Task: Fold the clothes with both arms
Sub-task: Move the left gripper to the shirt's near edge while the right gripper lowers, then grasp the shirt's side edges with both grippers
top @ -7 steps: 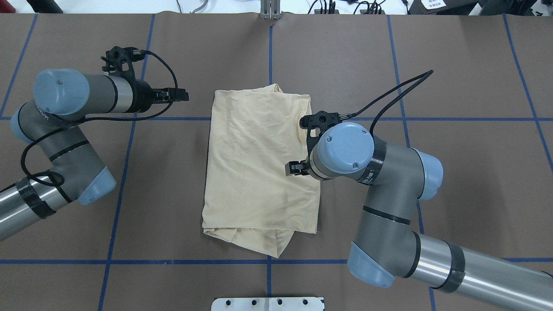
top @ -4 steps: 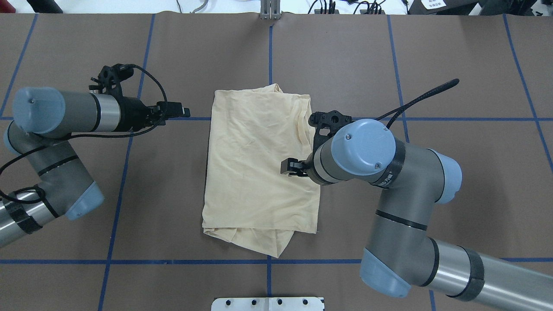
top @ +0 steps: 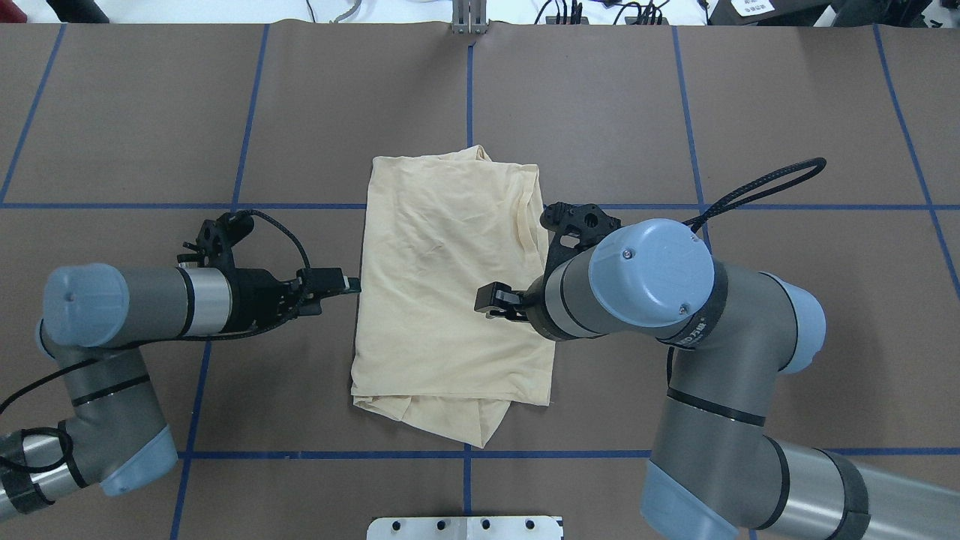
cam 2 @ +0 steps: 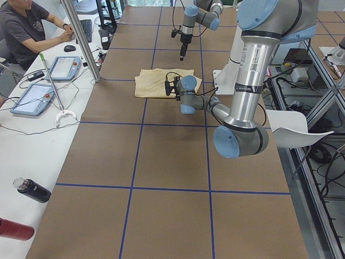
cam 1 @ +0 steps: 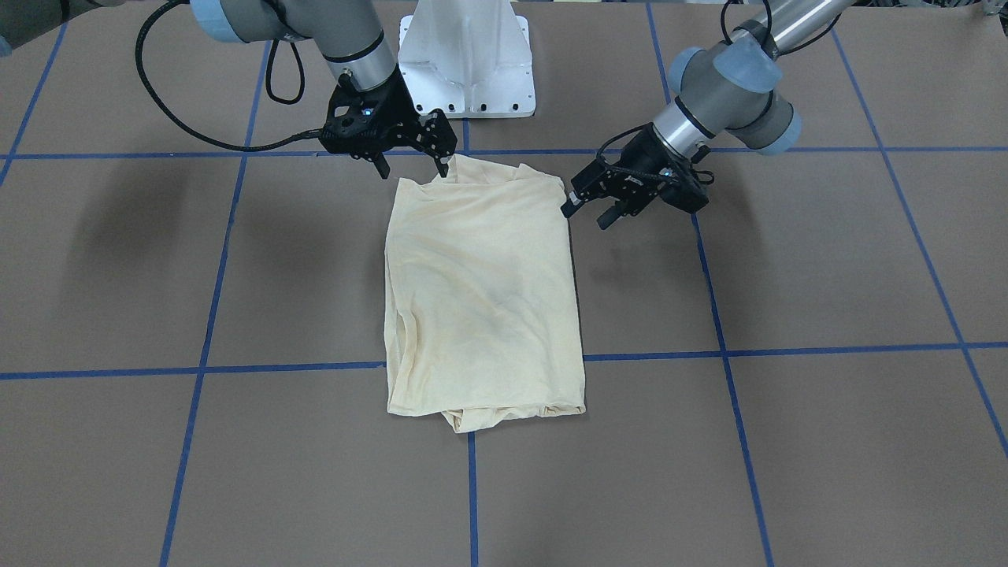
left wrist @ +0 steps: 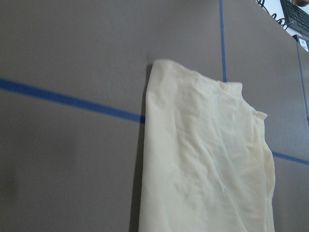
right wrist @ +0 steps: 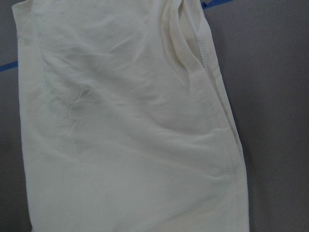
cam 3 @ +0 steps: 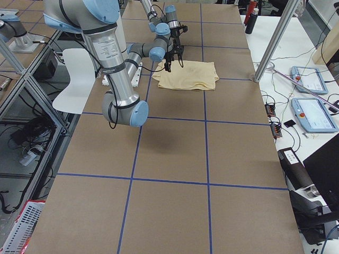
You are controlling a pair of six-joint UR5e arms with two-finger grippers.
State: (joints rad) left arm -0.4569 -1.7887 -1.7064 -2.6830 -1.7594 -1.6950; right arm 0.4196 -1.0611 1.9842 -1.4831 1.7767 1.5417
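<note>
Two arms, left [top: 120, 307] and right [top: 675, 300], lean in over the brown tabletop [top: 750, 112]. Between them, at its middle, the cream T-shirt [top: 442, 285] lies flat as a long rectangle, print hidden. I judge the lengthwise folds done and the crosswise fold in hand. My left pincer [cam 1: 584, 219] hangs just beside the shirt's edge, spread and empty. The right pincer [cam 1: 414, 173] hovers over the opposite side near the base-side end, also spread, gripping nothing. Next I would lower both onto that end's corners and pinch every layer. Then I'd carry them together toward the far end, evenly, so the thin fabric doesn't skew.
</note>
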